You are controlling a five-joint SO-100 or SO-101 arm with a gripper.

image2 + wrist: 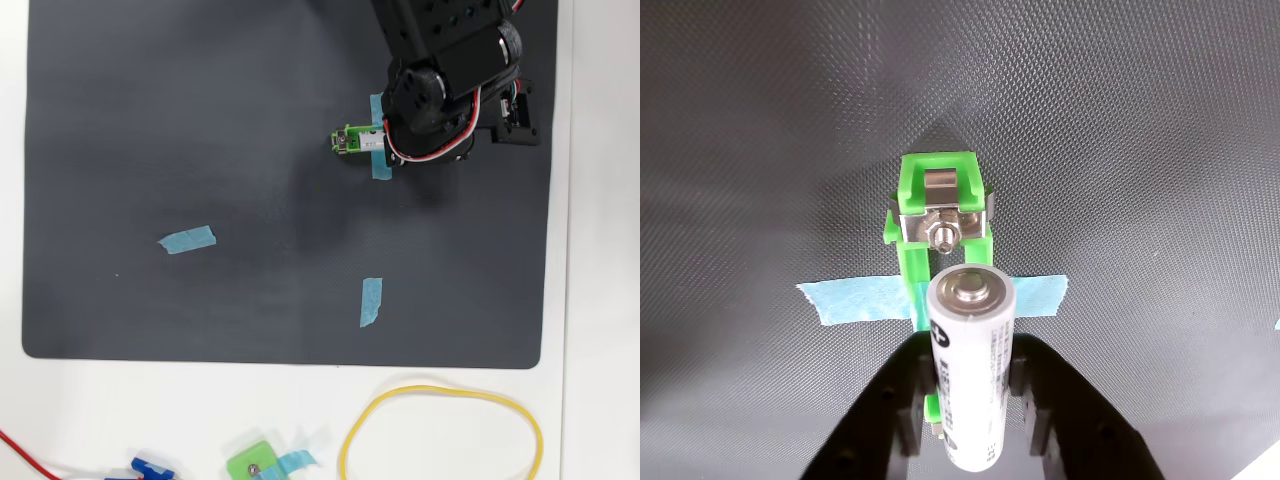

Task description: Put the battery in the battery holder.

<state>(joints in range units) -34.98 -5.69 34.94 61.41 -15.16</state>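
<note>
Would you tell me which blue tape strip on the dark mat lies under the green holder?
The strip at the upper right, under the battery holder; the other two lie bare.

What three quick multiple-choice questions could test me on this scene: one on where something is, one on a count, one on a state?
1. Where is the battery in the wrist view?
A. Between the gripper fingers, above the holder
B. Lying on the white table
C. Inside the yellow loop

2. How many blue tape strips lie on the dark mat in the overhead view?
A. One
B. Three
C. Six

3. What is the gripper doing?
A. Wide open, empty
B. Shut on the battery
C. Clamping the tape

Answers: 1 A, the fingers flank the cell over the green frame. 2 B, one under the holder and two lower down. 3 B, both fingers press its sides.
</note>
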